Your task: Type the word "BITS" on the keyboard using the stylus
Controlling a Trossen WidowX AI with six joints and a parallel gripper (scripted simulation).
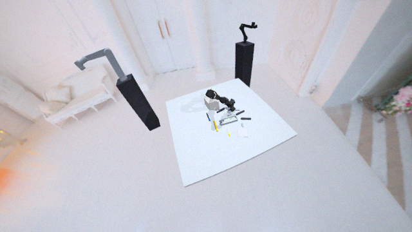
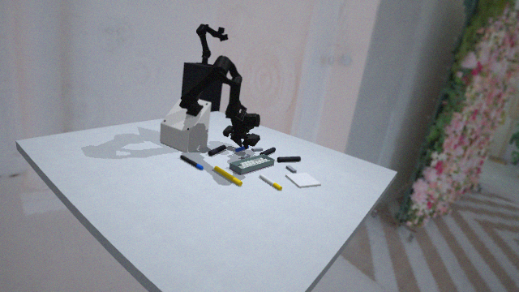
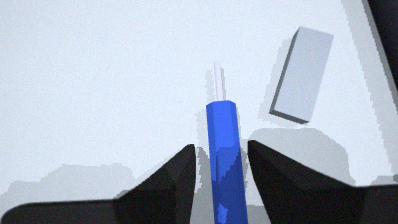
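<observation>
The stylus [image 3: 225,122] [image 2: 240,149], blue with a thin pale tip, lies on the desk, its tip pointing up in the wrist view. My gripper [image 3: 221,149] [image 2: 243,146] [image 1: 232,110] is open and points down just above the stylus. Its fingers stand on either side of the blue barrel, with gaps on both sides. The far end of the stylus is cut off at the bottom of the wrist view. The keyboard [image 2: 251,165] [image 1: 228,120], a dark green-grey case with white keys, lies on the desk in front of the gripper. Its letters are too small to read.
A grey block [image 3: 302,75] lies right of the stylus tip, with a dark cylinder [image 3: 390,30] beyond it. Black cylinders [image 2: 217,150] [image 2: 289,159] lie near the keyboard. A yellow marker [image 2: 228,176], a white-and-yellow pen [image 2: 270,182], a black-and-blue pen [image 2: 190,161] and a white pad [image 2: 303,179] lie farther forward.
</observation>
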